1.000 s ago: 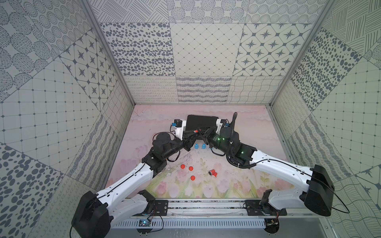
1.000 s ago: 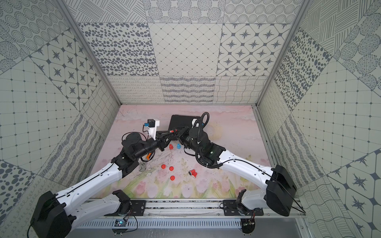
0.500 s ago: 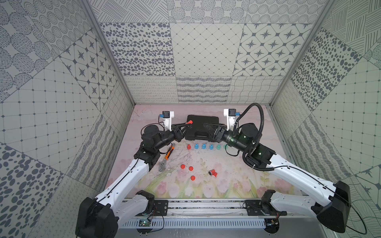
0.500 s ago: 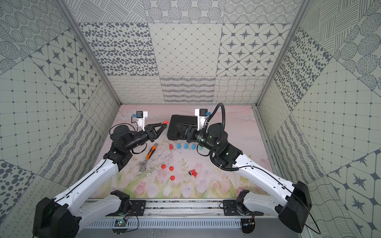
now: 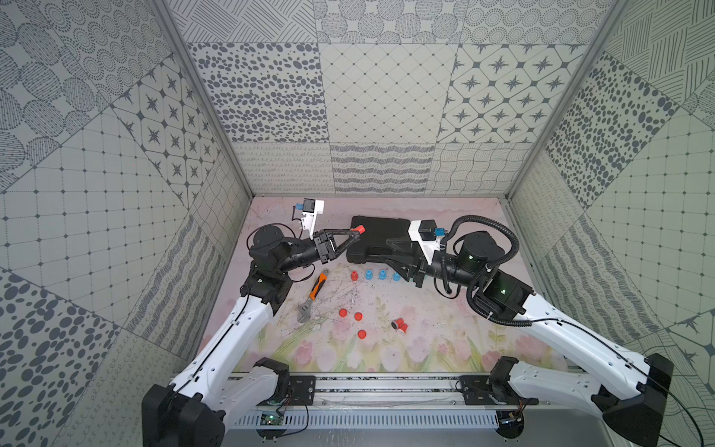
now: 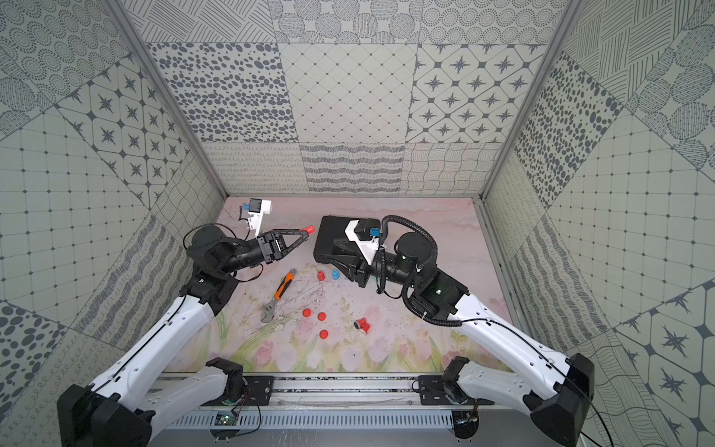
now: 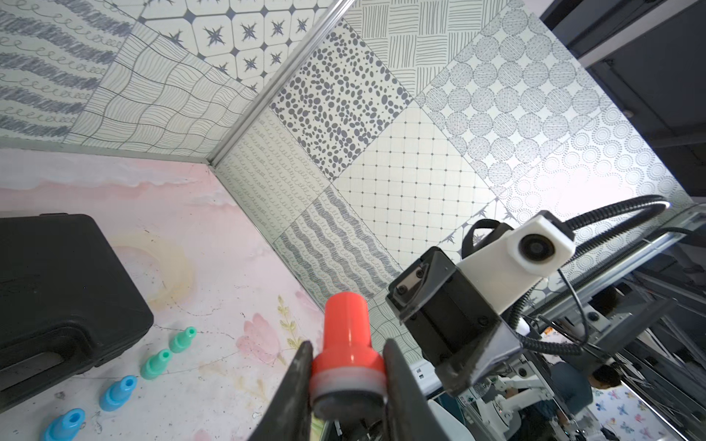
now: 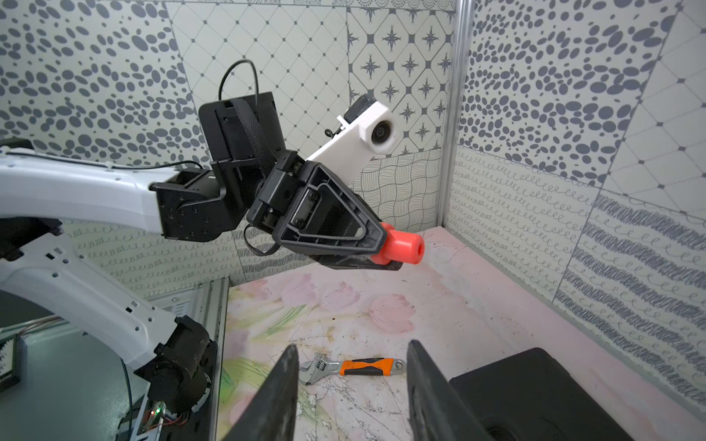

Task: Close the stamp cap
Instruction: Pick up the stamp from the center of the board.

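A red stamp (image 7: pixel 345 328) is pinched at its wide end between the fingers of my left gripper (image 7: pixel 347 355), which is shut on it. Its narrow red end sticks out past the fingertips. In both top views the stamp (image 5: pixel 360 229) (image 6: pixel 310 229) hangs above the mat beside the black case. The right wrist view shows it (image 8: pixel 403 247) from the side. I cannot tell the cap apart from the stamp's body. My right gripper (image 8: pixel 351 351) (image 5: pixel 389 253) is open and empty, a short way right of the stamp, and points toward it.
A black case (image 5: pixel 381 232) lies at the back. An orange-handled wrench (image 5: pixel 315 290) lies on the mat. A row of small upright stamps, one red (image 5: pixel 353 275) and the rest blue (image 5: pixel 368 274) or green, stands in front of the case. Loose red caps (image 5: pixel 342 312) and a lying red stamp (image 5: pixel 398 324) are nearer the front.
The two grippers were together over the row of stamps. They have drawn apart. The right jaws opened and backed off to the right, while the left carried the red stamp left and up.
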Tool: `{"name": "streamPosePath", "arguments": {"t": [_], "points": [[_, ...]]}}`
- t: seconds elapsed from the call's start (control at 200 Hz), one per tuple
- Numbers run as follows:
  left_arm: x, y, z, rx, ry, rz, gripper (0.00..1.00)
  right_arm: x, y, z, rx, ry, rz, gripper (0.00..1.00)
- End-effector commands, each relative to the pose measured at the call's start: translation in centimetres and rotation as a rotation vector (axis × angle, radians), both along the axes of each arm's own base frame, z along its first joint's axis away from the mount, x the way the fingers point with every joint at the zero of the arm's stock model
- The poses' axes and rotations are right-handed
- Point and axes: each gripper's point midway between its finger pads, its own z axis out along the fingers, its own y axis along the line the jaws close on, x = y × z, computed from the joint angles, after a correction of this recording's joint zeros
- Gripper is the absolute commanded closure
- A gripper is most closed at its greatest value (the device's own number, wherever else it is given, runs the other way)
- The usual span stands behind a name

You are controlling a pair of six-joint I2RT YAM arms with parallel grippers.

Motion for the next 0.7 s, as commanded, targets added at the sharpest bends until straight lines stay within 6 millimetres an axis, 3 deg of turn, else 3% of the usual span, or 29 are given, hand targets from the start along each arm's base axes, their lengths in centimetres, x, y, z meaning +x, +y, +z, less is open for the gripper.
{"name": "streamPosePath", "arguments": {"t": [0.0,0.415,0.695], "points": [[-3.2,-0.2,1.0,0.007,0.004,-0.143,0.89,-2.1,-0.3,2.4,-0.006,-0.201,0.078,0.54],[-7.4,-0.1,2.9,0.005,-0.042,-0.327,0.89,-6.7,0.3,2.3,-0.093,-0.49,0.239,0.49],[-9.4,-0.2,2.6,0.022,-0.042,-0.434,0.9,-5.9,1.9,3.8,-0.079,-0.535,0.185,0.49]]}}
